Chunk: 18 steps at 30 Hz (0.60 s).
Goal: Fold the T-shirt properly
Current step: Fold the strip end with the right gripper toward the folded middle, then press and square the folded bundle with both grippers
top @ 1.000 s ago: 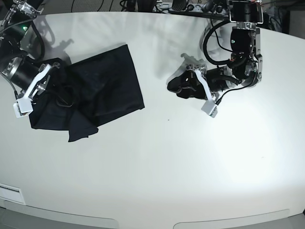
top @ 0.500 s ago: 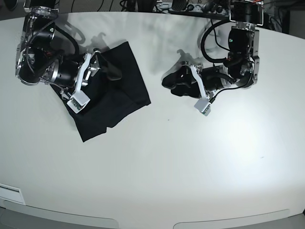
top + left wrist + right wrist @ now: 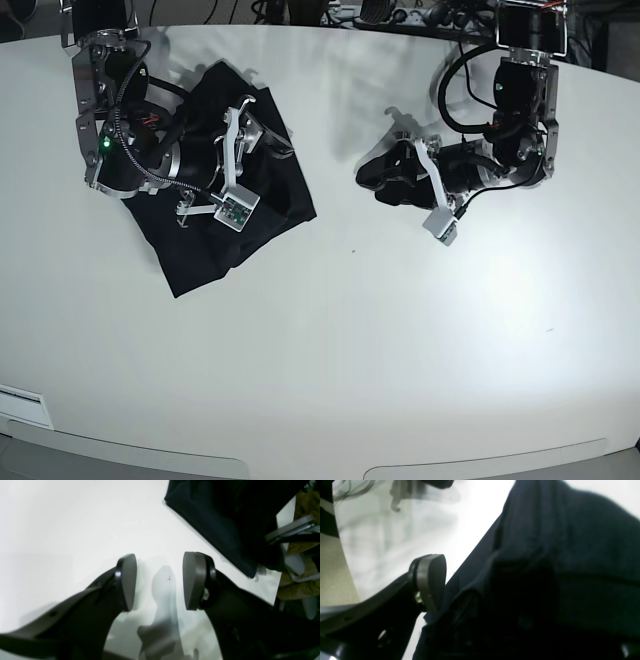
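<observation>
The black T-shirt (image 3: 255, 200) lies folded in a rumpled heap on the white table (image 3: 330, 350), near its far left corner, with one corner of the cloth pointing toward the front edge. The right gripper (image 3: 232, 165) hovers over the shirt with its jaws spread wide; in the right wrist view one pad (image 3: 430, 580) sits just beside a fold, and no cloth is pinched. The left gripper (image 3: 160, 580) hangs over bare table toward the far right, well apart from the shirt, its jaws parted and holding nothing.
</observation>
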Each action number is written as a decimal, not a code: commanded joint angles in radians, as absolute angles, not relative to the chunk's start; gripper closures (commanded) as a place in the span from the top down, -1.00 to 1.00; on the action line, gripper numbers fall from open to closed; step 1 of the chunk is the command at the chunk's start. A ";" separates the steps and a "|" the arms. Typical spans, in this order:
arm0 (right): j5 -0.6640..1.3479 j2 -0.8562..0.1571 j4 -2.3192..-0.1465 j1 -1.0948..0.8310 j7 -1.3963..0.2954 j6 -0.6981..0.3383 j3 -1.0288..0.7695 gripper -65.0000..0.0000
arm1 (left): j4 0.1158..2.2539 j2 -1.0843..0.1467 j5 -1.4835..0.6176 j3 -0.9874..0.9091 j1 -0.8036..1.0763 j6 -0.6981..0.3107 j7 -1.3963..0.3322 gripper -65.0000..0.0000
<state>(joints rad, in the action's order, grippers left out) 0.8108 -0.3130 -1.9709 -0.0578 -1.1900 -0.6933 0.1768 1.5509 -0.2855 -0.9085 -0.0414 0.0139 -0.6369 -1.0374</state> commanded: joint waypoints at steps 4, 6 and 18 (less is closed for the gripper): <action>0.899 -0.318 -1.989 -0.006 -1.136 -0.698 0.168 0.43 | 1.563 -0.294 -0.894 -0.046 0.005 -0.636 -1.047 -0.03; 0.999 -0.318 -1.989 0.016 -1.137 -0.698 0.168 0.43 | 1.563 -0.294 -0.894 -0.046 0.005 -0.636 -1.047 -0.03; 0.986 -0.281 -1.989 0.062 -1.147 -0.698 0.149 -0.11 | 1.563 -0.319 -0.895 -0.047 -0.001 -0.636 -1.047 -0.57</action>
